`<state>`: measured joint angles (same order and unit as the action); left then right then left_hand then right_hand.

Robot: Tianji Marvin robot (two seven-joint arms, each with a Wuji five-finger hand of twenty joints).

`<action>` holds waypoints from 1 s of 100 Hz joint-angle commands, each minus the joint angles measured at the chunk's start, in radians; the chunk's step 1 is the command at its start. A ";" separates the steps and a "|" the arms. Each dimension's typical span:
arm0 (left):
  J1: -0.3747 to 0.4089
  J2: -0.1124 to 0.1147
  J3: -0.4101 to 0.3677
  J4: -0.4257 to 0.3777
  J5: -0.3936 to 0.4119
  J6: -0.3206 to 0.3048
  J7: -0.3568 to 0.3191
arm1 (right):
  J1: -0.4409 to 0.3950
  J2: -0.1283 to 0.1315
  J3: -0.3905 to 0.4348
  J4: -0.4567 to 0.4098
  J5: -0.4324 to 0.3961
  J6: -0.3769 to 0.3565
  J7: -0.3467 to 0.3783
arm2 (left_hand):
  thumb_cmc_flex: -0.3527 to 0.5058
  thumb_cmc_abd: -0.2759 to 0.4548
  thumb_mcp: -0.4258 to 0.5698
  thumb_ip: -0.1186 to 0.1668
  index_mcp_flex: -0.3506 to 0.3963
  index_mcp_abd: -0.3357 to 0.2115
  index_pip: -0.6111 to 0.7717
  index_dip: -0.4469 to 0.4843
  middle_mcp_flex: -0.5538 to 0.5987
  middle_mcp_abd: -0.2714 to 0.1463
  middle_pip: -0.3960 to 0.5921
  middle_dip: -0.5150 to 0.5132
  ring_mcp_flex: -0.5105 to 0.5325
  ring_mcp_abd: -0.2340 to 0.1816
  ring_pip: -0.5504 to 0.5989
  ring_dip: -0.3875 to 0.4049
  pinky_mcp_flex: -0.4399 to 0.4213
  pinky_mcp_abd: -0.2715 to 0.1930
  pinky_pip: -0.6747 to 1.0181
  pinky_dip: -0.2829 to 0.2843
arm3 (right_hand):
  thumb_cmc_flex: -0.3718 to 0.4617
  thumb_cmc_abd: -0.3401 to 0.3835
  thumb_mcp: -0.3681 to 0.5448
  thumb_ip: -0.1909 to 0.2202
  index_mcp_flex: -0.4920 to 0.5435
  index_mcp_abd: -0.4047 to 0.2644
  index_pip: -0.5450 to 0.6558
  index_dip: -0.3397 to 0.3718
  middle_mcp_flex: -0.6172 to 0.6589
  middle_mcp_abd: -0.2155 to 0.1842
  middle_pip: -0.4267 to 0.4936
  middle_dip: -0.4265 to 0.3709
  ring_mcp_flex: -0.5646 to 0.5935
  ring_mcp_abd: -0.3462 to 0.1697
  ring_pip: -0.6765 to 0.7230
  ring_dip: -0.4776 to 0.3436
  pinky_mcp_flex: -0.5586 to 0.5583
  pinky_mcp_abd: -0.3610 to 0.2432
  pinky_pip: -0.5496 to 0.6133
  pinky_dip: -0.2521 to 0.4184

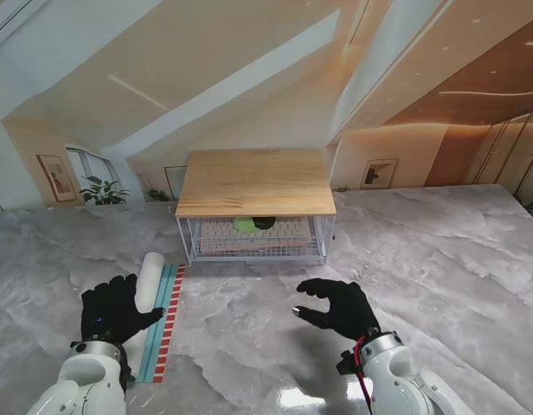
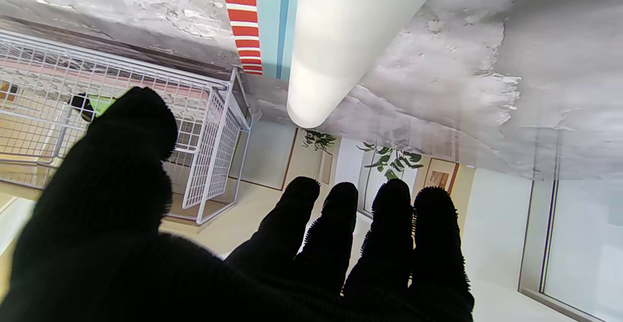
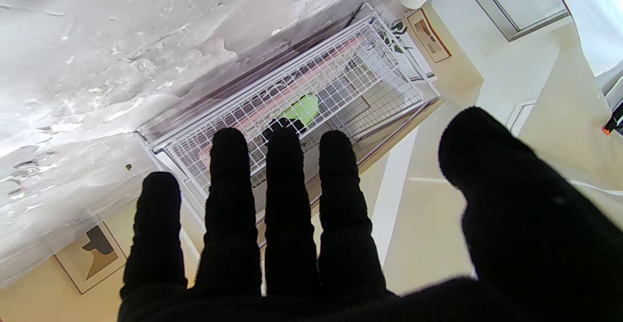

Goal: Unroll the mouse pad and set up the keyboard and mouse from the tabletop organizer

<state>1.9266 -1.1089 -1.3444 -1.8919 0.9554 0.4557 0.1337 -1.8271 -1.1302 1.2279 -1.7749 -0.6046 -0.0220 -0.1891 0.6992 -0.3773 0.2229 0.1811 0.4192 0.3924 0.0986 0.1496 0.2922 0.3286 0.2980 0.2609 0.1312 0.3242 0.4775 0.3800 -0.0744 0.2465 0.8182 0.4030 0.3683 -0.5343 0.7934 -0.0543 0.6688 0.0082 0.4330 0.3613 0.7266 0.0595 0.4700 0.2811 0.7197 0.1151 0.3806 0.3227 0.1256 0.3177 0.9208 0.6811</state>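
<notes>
While the mouse pad (image 1: 150, 285) lay mostly rolled beside the spread, empty left hand (image 1: 118, 309), keyboard (image 1: 249, 232) and mouse (image 1: 252, 224) waited in the organizer (image 1: 254, 207) beyond the open, empty right hand (image 1: 338, 308).

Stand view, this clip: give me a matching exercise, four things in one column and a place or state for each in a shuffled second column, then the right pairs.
Things:
1. mouse pad
2. keyboard
3. green mouse
4. right hand

Places or states:
A. open over bare table, holding nothing
B. lying flat in the wire organizer under the wooden top
C. mostly rolled, at the left hand
D. resting on top of the keyboard

Pairs: 1-C, 2-B, 3-D, 4-A
</notes>
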 commanded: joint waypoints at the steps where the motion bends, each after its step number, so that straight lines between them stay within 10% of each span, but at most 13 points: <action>1: -0.004 -0.002 0.006 0.007 0.002 0.005 -0.014 | -0.010 -0.003 -0.001 0.000 0.000 -0.001 0.010 | -0.035 -0.026 -0.027 -0.025 0.004 0.030 -0.022 -0.008 -0.035 0.020 0.006 -0.004 -0.028 0.036 0.014 0.013 0.000 -0.020 0.027 0.015 | -0.003 0.011 -0.008 0.000 0.006 -0.003 -0.013 0.003 -0.019 -0.004 -0.006 -0.006 -0.042 -0.015 -0.002 -0.005 -0.017 -0.006 -0.009 -0.002; 100: -0.139 0.007 0.067 0.111 -0.008 0.091 -0.081 | -0.017 -0.002 0.006 0.000 -0.001 -0.005 0.009 | -0.038 -0.067 -0.010 -0.015 0.116 0.060 -0.029 0.073 0.084 0.090 0.093 0.047 0.128 0.099 0.165 0.097 0.032 0.041 0.294 0.150 | -0.003 0.012 -0.010 0.001 0.006 -0.004 -0.013 0.004 -0.019 -0.004 -0.005 -0.005 -0.042 -0.014 -0.001 -0.005 -0.017 -0.005 -0.008 -0.002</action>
<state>1.7906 -1.1030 -1.2858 -1.7864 0.9332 0.5497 0.0779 -1.8367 -1.1302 1.2351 -1.7748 -0.6040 -0.0234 -0.1906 0.6974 -0.4115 0.2224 0.1811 0.5318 0.4306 0.0759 0.2033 0.3713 0.3933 0.3885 0.2942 0.2339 0.3859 0.6233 0.4634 -0.0419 0.2961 1.0925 0.5306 0.3683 -0.5343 0.7934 -0.0543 0.6688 0.0082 0.4330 0.3613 0.7266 0.0595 0.4700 0.2811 0.7197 0.1151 0.3806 0.3227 0.1256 0.3177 0.9207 0.6811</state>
